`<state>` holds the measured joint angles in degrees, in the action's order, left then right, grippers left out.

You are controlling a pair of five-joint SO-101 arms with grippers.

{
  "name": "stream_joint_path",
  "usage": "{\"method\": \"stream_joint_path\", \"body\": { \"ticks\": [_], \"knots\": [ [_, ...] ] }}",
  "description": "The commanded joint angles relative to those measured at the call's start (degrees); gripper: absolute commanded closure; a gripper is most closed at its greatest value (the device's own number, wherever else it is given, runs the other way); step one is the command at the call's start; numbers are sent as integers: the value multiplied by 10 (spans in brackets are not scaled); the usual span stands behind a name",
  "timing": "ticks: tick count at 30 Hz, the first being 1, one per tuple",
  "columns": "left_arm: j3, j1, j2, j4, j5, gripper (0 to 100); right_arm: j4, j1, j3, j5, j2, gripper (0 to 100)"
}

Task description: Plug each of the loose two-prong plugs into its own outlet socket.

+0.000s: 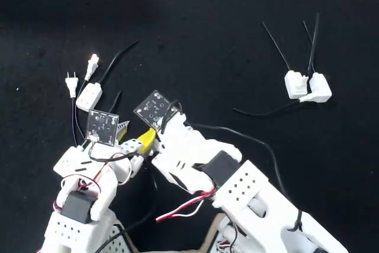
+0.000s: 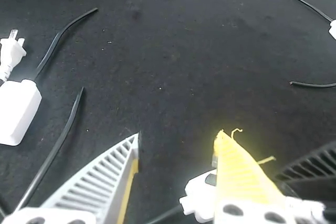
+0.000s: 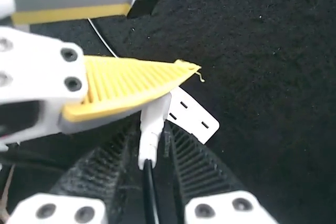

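Cloth of a black, matt, finely flecked weave is spread over the table. The left claw is found open. Its grey finger and yellow finger, both ribbed plastic wedges tapering to a point, are spread well apart with bare cloth between them.

The right claw, of black ribbed plastic, is closed on a white plug. This is a narrow, smooth moulding, and a black cord is led out from its rear between the fingers. The plug's front end is hidden beneath the yellow finger, which is laid across it; contact cannot be confirmed.

A flat white slotted block is noted just beside the plug and the yellow fingertip. Whether the plug is seated in it cannot be told.

Beyond the left arm a rounded white socket block is found lying on the cloth. A first loose plug is seen just beside it and a second loose plug at its far end; both are white and two-pronged.

Well apart, at the far right, two white blocky pieces are seen touching each other, with thin black cords running away from them.
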<state>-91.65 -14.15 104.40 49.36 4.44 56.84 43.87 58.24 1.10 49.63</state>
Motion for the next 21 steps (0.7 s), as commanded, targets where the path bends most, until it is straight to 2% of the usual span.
{"method": "stream_joint_path", "body": {
  "ticks": [1, 4, 15, 18, 21],
  "knots": [
    [18, -8, -2, 6, -8, 766, -25, 4, -15, -26, 26, 988],
    [18, -8, -2, 6, -7, 766, -26, 4, -15, -51, 26, 987],
    [17, -8, -2, 7, -5, 766, -25, 4, -15, -57, 26, 987],
    [17, -8, -2, 6, -8, 766, -13, -1, -12, -47, 22, 987],
    [18, 2, -2, 5, -8, 766, 26, -37, -13, 6, 22, 987]
  ]
}}
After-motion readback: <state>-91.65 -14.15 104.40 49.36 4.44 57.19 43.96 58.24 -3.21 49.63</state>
